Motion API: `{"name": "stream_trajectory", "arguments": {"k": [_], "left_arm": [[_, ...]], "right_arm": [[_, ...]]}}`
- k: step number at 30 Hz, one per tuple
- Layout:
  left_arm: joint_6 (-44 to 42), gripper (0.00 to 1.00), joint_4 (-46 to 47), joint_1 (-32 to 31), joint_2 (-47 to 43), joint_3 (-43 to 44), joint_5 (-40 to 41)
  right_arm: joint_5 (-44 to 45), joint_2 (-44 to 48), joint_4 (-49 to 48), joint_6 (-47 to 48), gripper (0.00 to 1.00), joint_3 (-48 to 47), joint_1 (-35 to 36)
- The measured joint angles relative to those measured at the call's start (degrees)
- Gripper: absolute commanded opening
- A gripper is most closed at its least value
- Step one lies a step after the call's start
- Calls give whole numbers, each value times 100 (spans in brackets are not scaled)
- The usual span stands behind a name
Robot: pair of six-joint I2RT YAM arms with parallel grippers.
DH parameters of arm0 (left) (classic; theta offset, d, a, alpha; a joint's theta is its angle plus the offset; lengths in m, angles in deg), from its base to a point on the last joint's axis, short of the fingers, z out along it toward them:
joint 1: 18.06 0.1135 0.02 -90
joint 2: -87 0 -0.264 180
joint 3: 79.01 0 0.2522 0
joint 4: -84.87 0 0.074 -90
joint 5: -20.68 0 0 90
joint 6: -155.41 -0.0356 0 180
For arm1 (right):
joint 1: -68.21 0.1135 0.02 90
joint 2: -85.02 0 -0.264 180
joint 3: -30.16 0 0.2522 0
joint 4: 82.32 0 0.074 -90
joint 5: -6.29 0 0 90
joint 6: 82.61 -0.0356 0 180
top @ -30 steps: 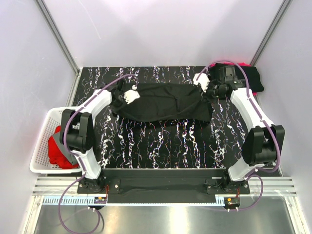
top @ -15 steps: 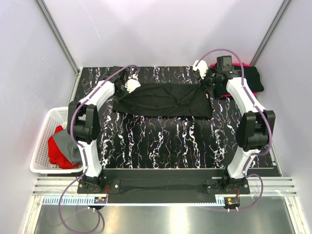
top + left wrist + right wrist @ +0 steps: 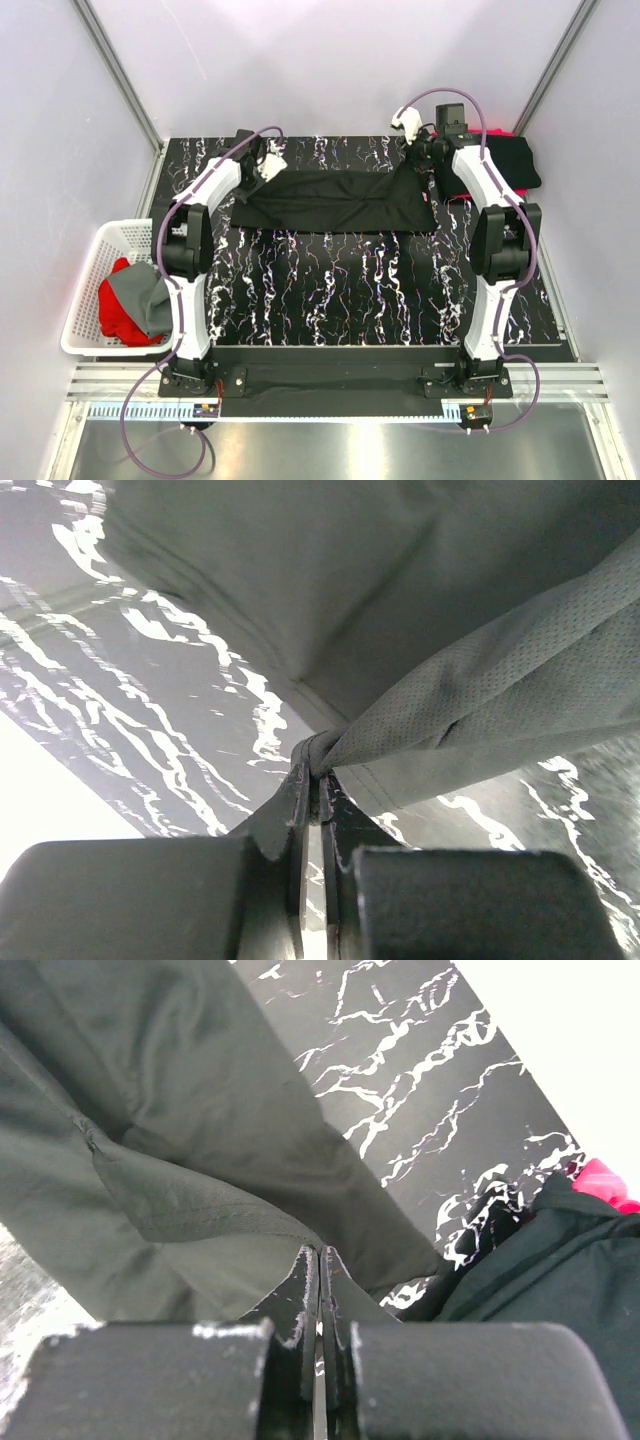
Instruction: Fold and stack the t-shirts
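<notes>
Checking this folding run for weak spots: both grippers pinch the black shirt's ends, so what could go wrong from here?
The left gripper and right gripper each pinch only a small tuck of the black t-shirt, so a corner might slip out. The right end sits close to the stacked shirts; a sweep could disturb them. Creased cloth may fold unevenly.

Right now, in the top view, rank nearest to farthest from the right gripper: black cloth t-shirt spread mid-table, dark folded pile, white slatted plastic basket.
1. black cloth t-shirt, held by the right gripper.
2. dark folded pile, far-right corner.
3. white slatted plastic basket, left edge.
</notes>
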Motion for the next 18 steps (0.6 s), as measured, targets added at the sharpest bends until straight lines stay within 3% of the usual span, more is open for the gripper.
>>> {"name": "stream_trajectory", "arguments": {"k": [7, 18], "left_arm": [[109, 0, 7, 37, 376, 557, 149], [146, 0, -48, 50, 833, 734, 387]], "right_arm": [[116, -396, -103, -120, 0, -494, 0], [238, -1248, -153, -378, 0, -1224, 0]]}}
